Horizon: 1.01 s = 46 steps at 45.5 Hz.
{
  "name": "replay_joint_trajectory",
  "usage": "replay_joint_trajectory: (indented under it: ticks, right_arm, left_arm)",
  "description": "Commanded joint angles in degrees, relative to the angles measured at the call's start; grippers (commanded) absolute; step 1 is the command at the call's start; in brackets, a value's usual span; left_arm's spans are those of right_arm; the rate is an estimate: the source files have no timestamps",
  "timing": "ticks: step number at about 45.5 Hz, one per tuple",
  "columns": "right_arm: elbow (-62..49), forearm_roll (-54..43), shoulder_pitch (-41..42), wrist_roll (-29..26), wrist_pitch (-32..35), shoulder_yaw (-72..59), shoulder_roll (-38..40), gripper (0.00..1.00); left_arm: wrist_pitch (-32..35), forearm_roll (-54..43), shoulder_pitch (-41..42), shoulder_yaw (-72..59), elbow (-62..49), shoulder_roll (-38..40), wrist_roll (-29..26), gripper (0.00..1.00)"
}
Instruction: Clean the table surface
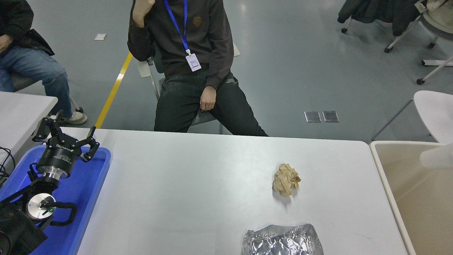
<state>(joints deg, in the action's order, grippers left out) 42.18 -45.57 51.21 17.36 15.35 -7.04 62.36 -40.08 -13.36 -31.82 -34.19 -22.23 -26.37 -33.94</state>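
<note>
The table [198, 198] fills the lower middle of the view, white and matte. A beige bin [414, 198] stands against its right edge, and a blurred white cup [437, 157] shows above the bin at the right border. A blue tray [90, 198] sits at the table's left end. A person [191, 67] sits on a chair beyond the far edge. Crumpled foil [283, 241] lies at the near edge; a brown paper wad [286, 179] lies beyond it, apart. The left gripper [65, 136] hovers over the tray, fingers spread. The right gripper is out of view.
</note>
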Motion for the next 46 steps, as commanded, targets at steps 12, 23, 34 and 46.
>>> replay_joint_trajectory:
  ticks: [12,23,34,46]
  right_arm:
    - [-25.9,5.4,-11.8,7.5,-0.1,0.2,-14.9,0.0]
    - [-35.2,7.3,-15.4,8.7,-0.1,-0.1,-21.6,0.0]
    - [-41.5,7.4,-17.2,8.7,-1.4,-0.6,-26.8,0.0]
    - [-41.9,7.4,-18.9,8.2,-6.8,-0.5,-29.0,0.0]
  left_arm:
    - [0.0,0.0,0.0,0.0,0.0,0.0,0.0,1.0]
    - [0.0,0.0,0.0,0.0,0.0,0.0,0.0,1.0]
    - [0.0,0.0,0.0,0.0,0.1,0.0,0.0,1.0]
    - [0.0,0.0,0.0,0.0,0.0,0.0,0.0,1.0]
